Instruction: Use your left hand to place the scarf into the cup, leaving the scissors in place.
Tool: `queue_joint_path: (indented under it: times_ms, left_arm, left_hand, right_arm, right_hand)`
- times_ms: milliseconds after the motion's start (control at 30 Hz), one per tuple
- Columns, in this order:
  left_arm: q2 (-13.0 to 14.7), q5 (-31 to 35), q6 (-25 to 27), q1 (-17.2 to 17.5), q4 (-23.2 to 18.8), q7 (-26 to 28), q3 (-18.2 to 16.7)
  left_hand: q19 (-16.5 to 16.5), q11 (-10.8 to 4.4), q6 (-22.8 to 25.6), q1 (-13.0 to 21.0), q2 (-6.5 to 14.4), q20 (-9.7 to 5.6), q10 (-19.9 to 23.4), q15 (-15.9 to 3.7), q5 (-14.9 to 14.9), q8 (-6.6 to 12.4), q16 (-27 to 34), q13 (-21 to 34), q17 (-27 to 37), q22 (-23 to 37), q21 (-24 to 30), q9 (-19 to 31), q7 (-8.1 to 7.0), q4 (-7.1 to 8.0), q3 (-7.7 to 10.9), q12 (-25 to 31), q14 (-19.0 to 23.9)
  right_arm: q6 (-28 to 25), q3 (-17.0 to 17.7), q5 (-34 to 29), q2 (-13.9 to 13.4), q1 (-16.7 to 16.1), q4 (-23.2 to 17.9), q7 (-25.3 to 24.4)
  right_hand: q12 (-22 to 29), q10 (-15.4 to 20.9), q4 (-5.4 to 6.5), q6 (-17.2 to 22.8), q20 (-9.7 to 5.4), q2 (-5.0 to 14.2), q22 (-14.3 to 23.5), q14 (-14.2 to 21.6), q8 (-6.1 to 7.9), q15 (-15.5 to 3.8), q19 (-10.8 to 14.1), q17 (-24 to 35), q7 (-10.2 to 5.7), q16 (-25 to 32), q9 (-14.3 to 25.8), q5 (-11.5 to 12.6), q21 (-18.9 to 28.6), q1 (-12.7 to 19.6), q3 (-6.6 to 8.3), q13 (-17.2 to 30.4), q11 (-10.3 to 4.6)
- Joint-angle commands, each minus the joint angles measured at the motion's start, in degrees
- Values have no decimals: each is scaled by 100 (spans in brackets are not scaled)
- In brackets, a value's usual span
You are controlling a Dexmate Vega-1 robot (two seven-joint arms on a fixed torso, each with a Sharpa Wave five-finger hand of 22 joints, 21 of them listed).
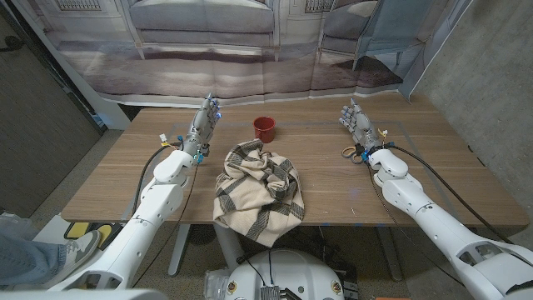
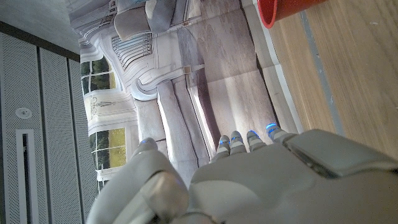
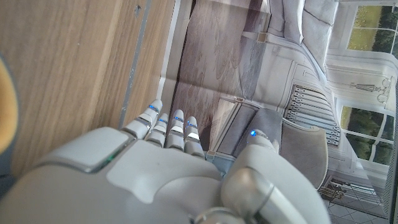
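Observation:
A cream scarf with dark plaid stripes point(image 1: 258, 190) lies bunched at the table's near middle, its lower part draped over the front edge. A small red cup point(image 1: 264, 127) stands upright behind it; its rim point(image 2: 286, 11) also appears in the left wrist view. My left hand point(image 1: 202, 122) hovers above the table left of the cup, fingers straight and apart, holding nothing. My right hand point(image 1: 358, 125) hovers likewise at the right, also holding nothing. Scissors with pale handles point(image 1: 353, 153) lie just in front of the right hand, partly hidden by the wrist.
The wooden table point(image 1: 433, 179) has bare surface to both sides of the scarf. A printed backdrop of a room point(image 1: 250, 42) hangs behind the far edge. A person's shoe and trouser leg point(image 1: 50, 250) sit at the lower left, off the table.

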Motion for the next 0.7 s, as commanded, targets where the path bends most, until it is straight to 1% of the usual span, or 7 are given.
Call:
queue_joint_path:
  times_ms: [33, 200, 367, 433, 500, 700]
  left_arm:
    - [124, 137, -273, 269, -387, -75, -47]
    - [224, 187, -339, 448, -635, 11, -42]
    - [284, 162, -536, 557, -663, -24, -42]
    - [298, 168, -560, 629, -724, 46, -55]
    - [309, 106, -663, 642, -684, -36, -60]
    - [361, 118, -858, 776, -767, 34, -93]
  left_hand:
    - [-105, -8, 25, 57, 11, 17, 39, 10, 42, 15, 24, 11, 19, 19, 23, 11, 3, -12, 27, 27, 33]
    - [-93, -6, 43, 73, 24, 23, 70, 7, 45, 15, 25, 11, 19, 19, 22, 11, 6, -18, 29, 34, 53]
    - [-77, -1, 78, 90, 36, 32, 98, 15, 48, 21, 30, 11, 18, 19, 22, 11, 8, -25, 31, 39, 88]
    - [-73, 0, 91, 98, 41, 34, 125, 7, 49, 22, 33, 11, 18, 19, 20, 12, 13, -28, 32, 47, 105]
    - [-71, -5, 104, 104, 46, 36, 135, 10, 50, 24, 34, 11, 18, 19, 18, 12, 14, -31, 33, 48, 115]
    - [-49, -3, 131, 126, 61, 44, 184, 15, 53, 26, 34, 11, 17, 19, 19, 12, 7, -40, 37, 60, 142]
  right_arm:
    - [71, 13, 21, 37, 13, 56, 53]
    - [175, 33, 63, 62, -1, 102, 142]
    - [183, 33, 58, 63, -46, 61, 108]
    - [178, 37, 60, 73, -63, 47, 74]
    - [180, 46, 67, 85, -81, 32, 40]
    - [167, 51, 44, 81, -96, -9, -31]
  right_hand:
    - [0, 45, -19, 33, -28, 14, 14, 55, 1, -23, 31, 17, -20, 7, 18, 13, -9, 12, 32, 6, 9]
    - [-5, 42, -22, 31, -28, 10, 15, 61, -3, -33, 36, 18, -23, 4, 18, 10, -16, 10, 26, 6, -11]
    - [-8, 44, -25, 35, -40, 8, 15, 67, -4, -38, 51, 18, -19, 2, 18, 8, -18, 8, 22, 6, -13]
    - [-7, 49, -26, 38, -45, 8, 15, 70, -3, -35, 54, 19, -17, 1, 18, 7, -21, 7, 20, 6, -12]
    - [-9, 48, -26, 37, -44, 7, 15, 70, -4, -36, 56, 19, -20, -1, 18, 6, -24, 6, 19, 6, -12]
    - [-13, 50, -28, 44, -40, 9, 16, 75, -5, -38, 58, 20, -24, -4, 19, 4, -33, 3, 15, 6, -11]
